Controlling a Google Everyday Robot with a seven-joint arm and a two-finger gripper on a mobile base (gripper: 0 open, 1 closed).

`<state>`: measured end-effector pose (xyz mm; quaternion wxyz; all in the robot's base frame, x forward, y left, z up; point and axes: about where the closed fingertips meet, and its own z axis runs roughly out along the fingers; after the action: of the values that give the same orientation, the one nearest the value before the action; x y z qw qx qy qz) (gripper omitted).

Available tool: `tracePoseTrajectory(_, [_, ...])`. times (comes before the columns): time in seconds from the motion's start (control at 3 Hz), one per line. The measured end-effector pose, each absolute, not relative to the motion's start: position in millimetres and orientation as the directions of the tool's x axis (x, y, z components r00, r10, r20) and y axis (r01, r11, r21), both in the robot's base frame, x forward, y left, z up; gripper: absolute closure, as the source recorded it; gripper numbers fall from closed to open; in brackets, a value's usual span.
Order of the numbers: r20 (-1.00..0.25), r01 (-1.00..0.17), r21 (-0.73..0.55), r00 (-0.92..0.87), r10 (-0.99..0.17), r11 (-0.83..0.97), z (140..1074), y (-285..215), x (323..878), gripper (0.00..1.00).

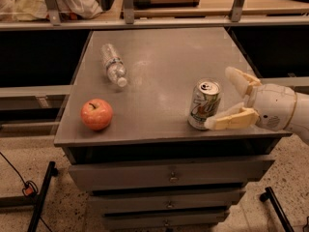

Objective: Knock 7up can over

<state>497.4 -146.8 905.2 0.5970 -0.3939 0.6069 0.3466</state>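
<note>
**Can upright, pincer spread around its right side**

Site: grey metal table seen from the front and above, with a stack of drawers under the top.

7up can: standing on its base at the front-right of the table, close to the front edge. Silver-white body with green and red markings. The pull-tab top is showing and faces up.

Pincer: comes in from the right edge of the view, on a rounded white wrist. The two pale fingers are spread wide, with nothing pinched between them. The upper finger sits behind and to the right of the can, near its top rim and apart from it. The lower finger lies low along the table's front edge. Its tip reaches the can's lower right side and appears to touch it there. The can stands just at the mouth of the spread fingers, not gripped.

Other items:
- Apple: red-orange, stem up, front-left of the table, well apart from the can.
- Water bottle: clear plastic, lying on its side toward the back-left, with its cap end pointing toward the front.

Surroundings: a shelf runs behind the table, with pale cloth heaped at its left end. A dark cable trails on the speckled floor at lower left.
</note>
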Motion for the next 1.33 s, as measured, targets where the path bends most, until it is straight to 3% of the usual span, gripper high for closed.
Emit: tracePoseTrajectory(1.33, [-0.982, -0.897, -0.106, 0.026, -0.188, 0.429, 884, -107, 511, 0.0])
